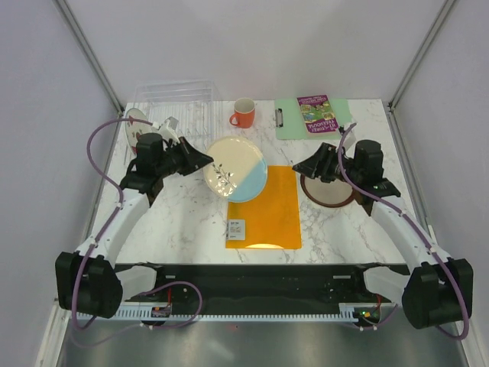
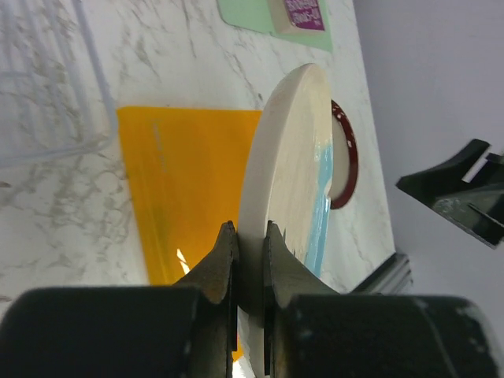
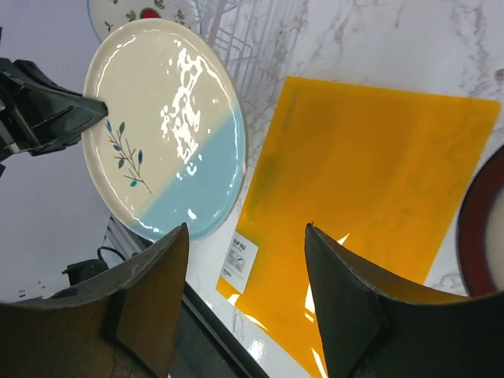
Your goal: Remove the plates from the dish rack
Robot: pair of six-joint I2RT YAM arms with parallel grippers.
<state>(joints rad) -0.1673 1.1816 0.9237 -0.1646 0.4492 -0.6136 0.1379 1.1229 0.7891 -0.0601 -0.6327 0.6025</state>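
Left arm [image 1: 126,210] outstretched, jaws on sprig plate [image 1: 237,168]

Bare bench [image 1: 183,222] lies open at the lower left, beside the orange folder [image 1: 267,214]. Along the top, dish rack [image 1: 179,99], orange mug [image 1: 243,114] and green clipboard [image 1: 290,122] bar my way; the blue-and-cream plate [image 1: 241,172] clamped in my left pincer [image 1: 208,160] fills the centre.

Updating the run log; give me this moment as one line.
left gripper: shut on blue-and-cream plate rim | right gripper: open, empty, beside maroon-rimmed plate | held plate: out of rack
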